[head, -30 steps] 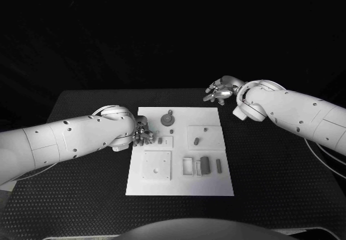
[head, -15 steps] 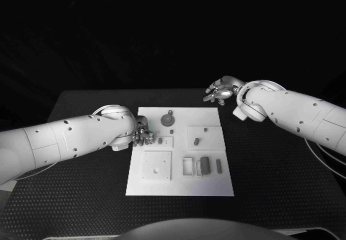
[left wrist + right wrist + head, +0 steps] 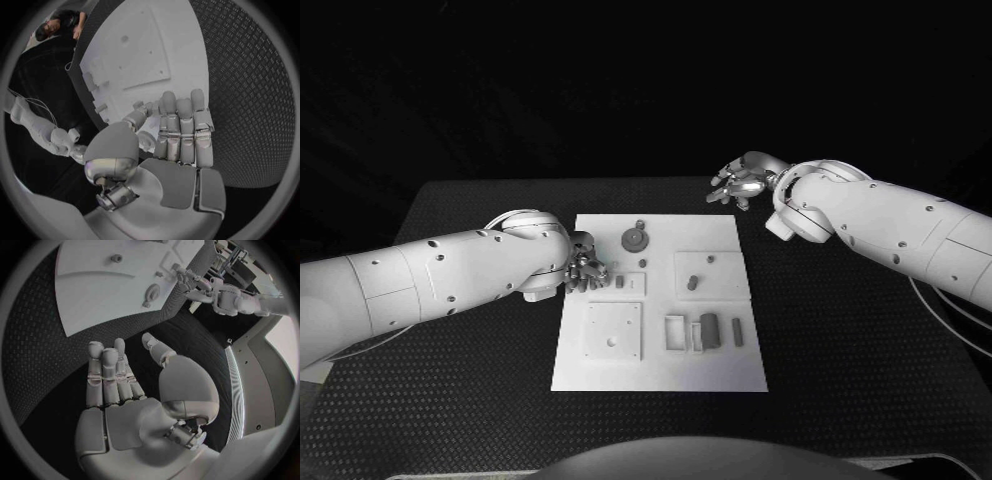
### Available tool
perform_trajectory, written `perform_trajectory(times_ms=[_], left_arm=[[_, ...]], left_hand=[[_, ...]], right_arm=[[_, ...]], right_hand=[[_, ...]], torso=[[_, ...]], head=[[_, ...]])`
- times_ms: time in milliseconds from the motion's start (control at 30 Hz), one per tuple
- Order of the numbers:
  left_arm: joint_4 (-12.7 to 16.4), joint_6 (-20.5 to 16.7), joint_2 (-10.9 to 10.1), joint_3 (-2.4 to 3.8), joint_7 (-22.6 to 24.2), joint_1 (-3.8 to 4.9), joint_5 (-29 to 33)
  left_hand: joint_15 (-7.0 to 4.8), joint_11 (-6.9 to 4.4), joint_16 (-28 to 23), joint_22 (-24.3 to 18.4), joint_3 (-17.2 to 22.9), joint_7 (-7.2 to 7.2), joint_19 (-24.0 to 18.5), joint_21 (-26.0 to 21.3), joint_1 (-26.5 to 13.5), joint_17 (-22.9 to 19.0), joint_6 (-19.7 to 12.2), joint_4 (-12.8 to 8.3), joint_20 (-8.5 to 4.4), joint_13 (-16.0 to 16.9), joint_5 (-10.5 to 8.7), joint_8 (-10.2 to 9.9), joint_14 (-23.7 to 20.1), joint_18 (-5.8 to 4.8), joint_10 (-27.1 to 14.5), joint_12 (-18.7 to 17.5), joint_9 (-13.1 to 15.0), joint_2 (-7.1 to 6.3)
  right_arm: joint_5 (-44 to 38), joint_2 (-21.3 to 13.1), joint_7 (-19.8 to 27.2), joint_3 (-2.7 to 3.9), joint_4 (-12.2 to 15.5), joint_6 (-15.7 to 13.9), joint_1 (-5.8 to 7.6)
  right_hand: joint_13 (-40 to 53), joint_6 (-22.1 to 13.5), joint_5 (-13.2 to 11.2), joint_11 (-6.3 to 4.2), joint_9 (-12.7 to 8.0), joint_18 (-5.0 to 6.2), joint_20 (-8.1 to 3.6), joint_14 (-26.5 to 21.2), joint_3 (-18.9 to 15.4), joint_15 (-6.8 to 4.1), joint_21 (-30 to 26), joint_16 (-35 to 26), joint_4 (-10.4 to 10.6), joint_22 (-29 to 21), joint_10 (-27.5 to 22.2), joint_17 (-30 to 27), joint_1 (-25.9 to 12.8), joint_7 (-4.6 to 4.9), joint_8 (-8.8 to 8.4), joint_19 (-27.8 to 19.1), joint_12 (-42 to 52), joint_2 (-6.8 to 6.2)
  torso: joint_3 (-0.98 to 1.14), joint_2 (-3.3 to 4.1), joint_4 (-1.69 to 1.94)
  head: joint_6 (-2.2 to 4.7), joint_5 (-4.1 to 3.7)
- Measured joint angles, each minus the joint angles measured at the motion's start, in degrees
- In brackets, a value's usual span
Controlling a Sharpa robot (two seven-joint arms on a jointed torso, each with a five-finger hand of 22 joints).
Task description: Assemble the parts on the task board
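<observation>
Left hand (image 3: 584, 270) at flat white rectangular task board's (image 3: 661, 370) 9 o'clock edge, fingers extended side by side over board, holding nothing visible; likely lining up on small grey parts (image 3: 620, 282) just beside fingertips. Right hand (image 3: 741, 182) off board's 1 o'clock corner, above black textured table (image 3: 848, 330), fingers loosely apart, empty; seemingly parked clear of work. Round grey disc part (image 3: 635, 239) near 12 o'clock; oblong grey pieces (image 3: 710, 329) at 4 o'clock. Assembly judged barely begun.
</observation>
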Motion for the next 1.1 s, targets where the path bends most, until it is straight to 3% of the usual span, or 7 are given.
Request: perform_trajectory(times_ms=[67, 367, 500, 1100], left_arm=[[0.0, 0.0, 0.0, 0.00, 0.0, 0.00, 0.0], [0.0, -0.1, 0.0, 0.00, -0.1, 0.00, 0.0], [0.0, -0.4, 0.0, -0.02, 0.0, -0.03, 0.1], [0.2, -2.7, -1.2, 0.06, 0.7, -0.26, 0.2]], left_hand=[[0.00, -0.06, 0.0, -0.1, -0.3, 0.08, 0.0, 0.0, -0.7, 0.0, -0.1, 0.6, 0.00, -0.1, -2.30, 0.0, 0.0, 0.00, -0.1, 0.0, -0.2, -0.72], [0.00, -0.06, 0.0, -0.2, -0.3, 0.18, -0.2, 0.0, -2.1, -0.1, -0.1, 2.2, -0.23, -0.1, -2.99, -0.2, 0.0, 0.00, -0.1, 0.2, -0.4, -2.12], [-0.19, -0.06, 0.3, -0.3, -0.1, 0.12, -0.2, 0.0, -3.1, -0.1, -0.2, 4.0, -0.23, -0.1, -5.85, -0.2, -0.2, 0.00, -0.1, 0.6, -0.4, -3.12], [-0.19, -0.06, 0.6, -0.3, 0.0, 0.07, -0.2, 0.0, -3.8, -0.1, -0.2, 6.1, -0.23, -0.1, -6.76, -0.2, -0.2, 0.00, -0.1, 0.8, -0.6, -4.56]], right_arm=[[0.0, 0.0, 0.0, 0.00, 0.0, 0.0, 0.00], [0.0, 0.0, 0.0, 0.00, 0.0, 0.0, 0.00], [0.0, 0.0, 0.0, 0.00, 0.0, 0.0, 0.00], [0.0, 0.1, 0.0, 0.00, -0.1, 0.0, 0.00]], right_hand=[[0.0, 0.0, 0.0, 0.00, 0.0, 0.00, 0.00, 0.0, 0.0, 0.00, 0.0, 0.0, 0.0, 0.0, 0.0, 0.0, 0.0, 0.00, 0.00, 0.0, 0.0, 0.00], [0.0, 0.0, 0.0, -0.01, 0.0, 0.00, -0.06, 0.0, 0.0, 0.00, 0.0, 0.0, 0.0, 0.0, 0.0, 0.0, 0.0, 0.00, 0.00, -0.2, 0.0, 0.00], [0.0, 0.0, 0.0, -0.01, 0.0, 0.00, -0.06, 0.0, 0.0, 0.00, 0.0, 0.0, 0.0, 0.0, 0.0, 0.0, 0.0, 0.00, 0.00, -0.2, 0.0, 0.00], [0.0, -0.1, 0.0, -0.03, 0.0, 0.00, -0.01, -0.1, 0.0, 0.07, 0.0, 0.0, 0.0, 0.0, 0.0, 0.0, 0.0, 0.13, 0.00, -0.3, 0.2, 0.00]], torso=[[0.00, 0.00, 0.00], [-0.01, 0.00, 0.01], [-0.05, 0.00, 0.03], [-0.05, 0.00, 0.03]], head=[[0.00, -0.03], [-0.06, -0.05], [-0.07, -0.08], [0.10, -0.05]])
